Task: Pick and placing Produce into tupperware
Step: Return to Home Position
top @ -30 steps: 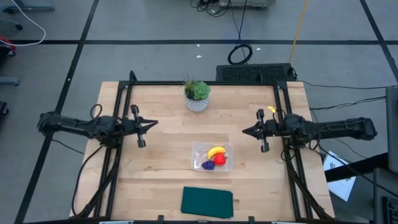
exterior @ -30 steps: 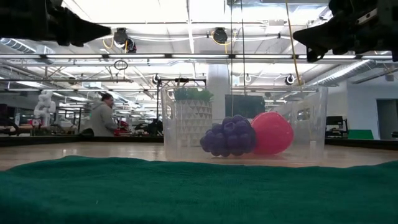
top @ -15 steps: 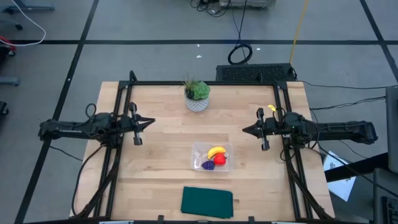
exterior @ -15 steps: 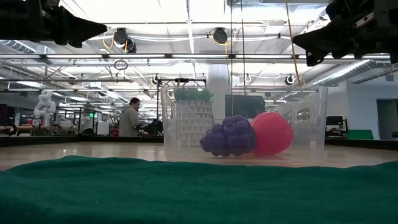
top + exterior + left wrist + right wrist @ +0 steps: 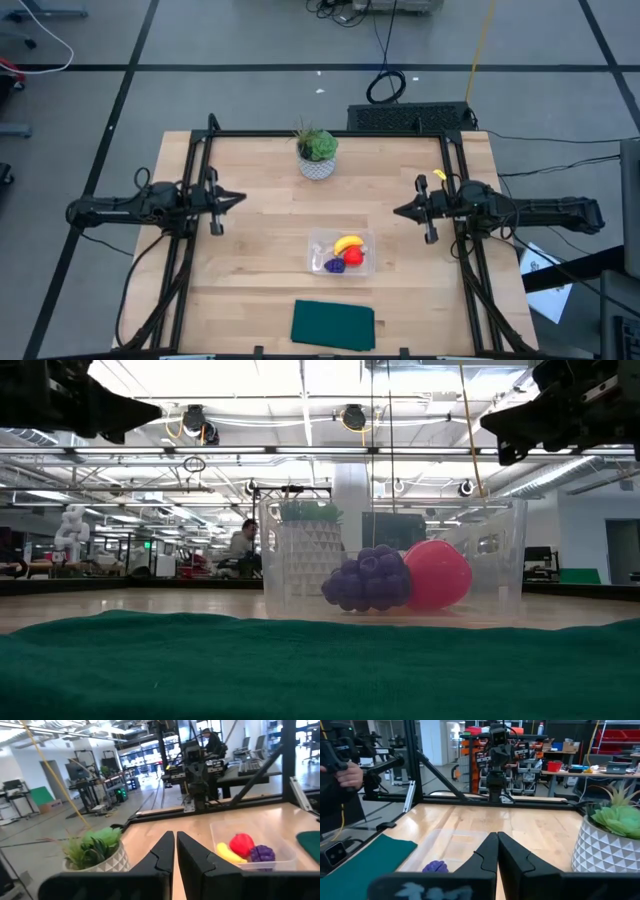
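Note:
The clear tupperware stands on the table near its middle. In it lie the yellow banana, the red fruit and the dark purple item. They also show in the left wrist view. My left gripper is shut and empty, raised above the table's left side. My right gripper is shut and empty, raised above the right side. Both point toward the table's middle.
A green potted plant in a white pot stands at the far middle. A dark green cloth lies at the near edge. A black frame runs along the far, left and right edges. People show in the room behind.
My left gripper has drawn back toward the table's left edge. My right gripper has drawn back a little toward the right edge. Both stay shut. The produce and the tupperware have kept still.

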Robot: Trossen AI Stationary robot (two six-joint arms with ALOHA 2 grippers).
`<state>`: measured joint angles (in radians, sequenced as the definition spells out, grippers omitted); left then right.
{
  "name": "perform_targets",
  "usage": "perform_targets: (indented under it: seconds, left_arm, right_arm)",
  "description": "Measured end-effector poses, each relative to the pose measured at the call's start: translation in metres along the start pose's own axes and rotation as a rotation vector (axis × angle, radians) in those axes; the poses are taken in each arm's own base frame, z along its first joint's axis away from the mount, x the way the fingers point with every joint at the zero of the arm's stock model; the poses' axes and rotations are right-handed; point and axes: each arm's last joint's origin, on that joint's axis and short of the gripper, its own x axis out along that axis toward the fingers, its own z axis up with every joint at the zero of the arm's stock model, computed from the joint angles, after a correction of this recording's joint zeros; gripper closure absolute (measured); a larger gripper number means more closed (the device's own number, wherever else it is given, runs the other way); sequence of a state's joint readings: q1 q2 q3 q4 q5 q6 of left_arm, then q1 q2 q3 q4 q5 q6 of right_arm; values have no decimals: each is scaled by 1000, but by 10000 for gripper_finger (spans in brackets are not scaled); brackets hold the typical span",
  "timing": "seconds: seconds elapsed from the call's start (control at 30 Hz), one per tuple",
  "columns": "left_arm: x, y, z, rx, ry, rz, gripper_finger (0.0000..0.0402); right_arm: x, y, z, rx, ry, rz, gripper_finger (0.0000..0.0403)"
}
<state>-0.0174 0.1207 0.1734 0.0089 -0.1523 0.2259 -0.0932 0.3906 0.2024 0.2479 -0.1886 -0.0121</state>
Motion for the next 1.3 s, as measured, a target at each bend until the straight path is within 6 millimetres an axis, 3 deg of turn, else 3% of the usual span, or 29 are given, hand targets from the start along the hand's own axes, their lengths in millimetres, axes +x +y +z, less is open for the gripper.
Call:
perform_targets:
  seconds: [0.17,0.37,0.8,1.3]
  left_arm:
    - [1,-3,-9,-2,0,-25,376]
    - [3,-9,-28,-6,-84,-45,376]
    - [3,-13,-31,-28,-106,-159,376]
    - [3,-13,-37,-52,-32,-118,376]
  right_arm:
    - [0,3,-1,7,-3,28,403]
    - [0,7,-16,38,-72,52,403]
    - [-1,7,-23,66,-74,52,403]
    - [-2,0,-25,51,-72,-49,403]
